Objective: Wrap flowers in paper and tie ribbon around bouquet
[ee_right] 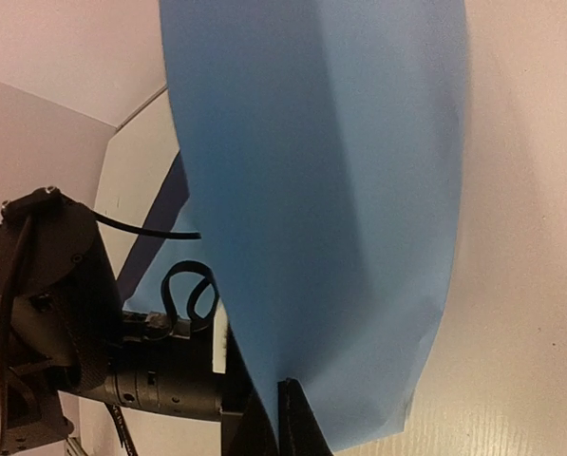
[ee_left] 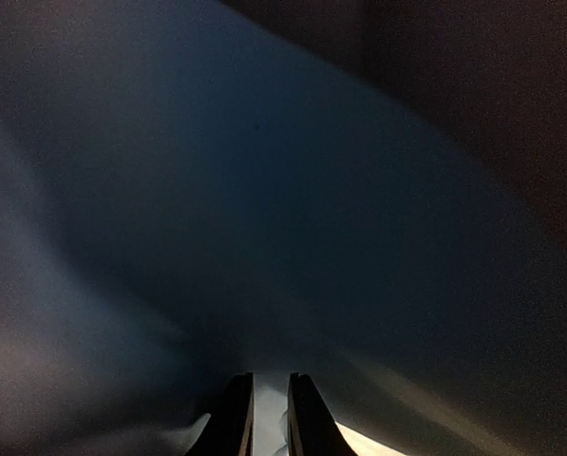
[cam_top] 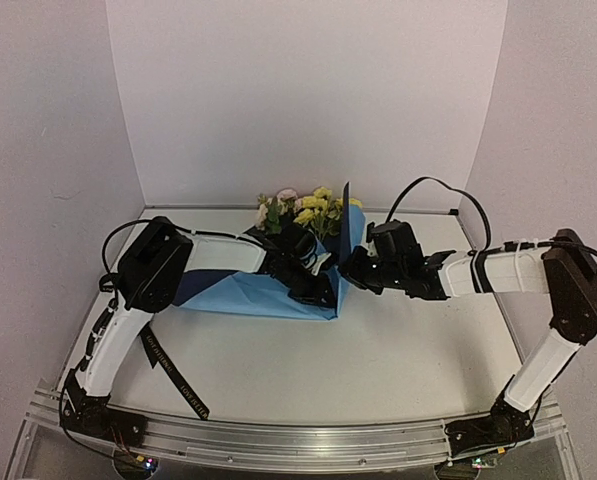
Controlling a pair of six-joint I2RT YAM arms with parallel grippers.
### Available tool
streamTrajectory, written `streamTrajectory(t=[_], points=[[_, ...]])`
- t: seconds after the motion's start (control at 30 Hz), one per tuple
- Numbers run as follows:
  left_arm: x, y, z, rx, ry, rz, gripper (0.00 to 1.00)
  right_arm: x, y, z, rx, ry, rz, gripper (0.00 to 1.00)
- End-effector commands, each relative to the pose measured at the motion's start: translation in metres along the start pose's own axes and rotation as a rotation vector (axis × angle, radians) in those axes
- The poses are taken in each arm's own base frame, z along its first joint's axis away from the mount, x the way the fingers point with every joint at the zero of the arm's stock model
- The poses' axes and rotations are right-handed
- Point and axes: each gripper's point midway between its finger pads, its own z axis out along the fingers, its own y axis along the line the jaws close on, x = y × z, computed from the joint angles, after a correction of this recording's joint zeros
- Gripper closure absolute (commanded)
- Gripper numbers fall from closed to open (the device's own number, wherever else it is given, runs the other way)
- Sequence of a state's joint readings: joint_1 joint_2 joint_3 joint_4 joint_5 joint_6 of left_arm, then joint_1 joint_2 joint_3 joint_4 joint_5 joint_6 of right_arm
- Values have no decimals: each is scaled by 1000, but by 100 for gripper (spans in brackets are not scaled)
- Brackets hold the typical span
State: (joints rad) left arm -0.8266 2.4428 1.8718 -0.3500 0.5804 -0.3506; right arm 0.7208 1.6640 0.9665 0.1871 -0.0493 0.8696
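Top external view, light blue paper sheet (cam_top: 240, 293) on pale table (cam_top: 398, 350), right edge raised upright, yellow and pink flowers (cam_top: 308, 210) at its far end, right claw (cam_top: 348, 274) pinched shut on that edge, left claw (cam_top: 325, 289) narrow, grip unclear, black ribbon (cam_top: 173, 372) by left arm (cam_top: 128, 320).

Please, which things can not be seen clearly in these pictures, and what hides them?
1. Stems of the flowers: top view, hidden by the paper and the left arm.
2. Left fingers: left wrist view, dark blurred paper fills it; whether they grip it is unclear.
3. Ribbon lettering: top view, too small to read.
4. Right fingers: right wrist view, mostly cut off by the bottom edge.
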Motion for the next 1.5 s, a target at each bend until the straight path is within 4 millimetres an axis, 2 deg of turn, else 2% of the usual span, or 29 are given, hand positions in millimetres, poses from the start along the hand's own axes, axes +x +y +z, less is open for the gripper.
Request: streamTrajectory(t=[0.0,0.33,0.47,0.6,0.77,0.93,1.07,1.23,1.47], points=[[-26,-5,-45,2,-124,-31,85,-2,18,5,-52,13,-39,100],[-48,-21,-99,103,-260,-62,84,-3,20,11,-47,21,-41,100],[-48,-16,-122,84,-269,-97,84,-3,22,14,-46,30,-45,100],[-31,6,-144,22,-250,-181,84,-5,26,19,-39,39,-52,100],[5,31,-159,-82,-155,-248,87,-6,28,24,-30,44,-61,100],[38,43,-156,-121,-74,-262,88,-6,28,29,-22,54,-66,100],[51,68,-137,-167,-26,-291,90,-4,32,33,-19,69,-81,100],[51,85,-118,-172,-11,-306,92,0,39,38,-22,92,-111,100],[46,89,-113,-173,-22,-306,93,15,58,58,-68,170,-135,100]])
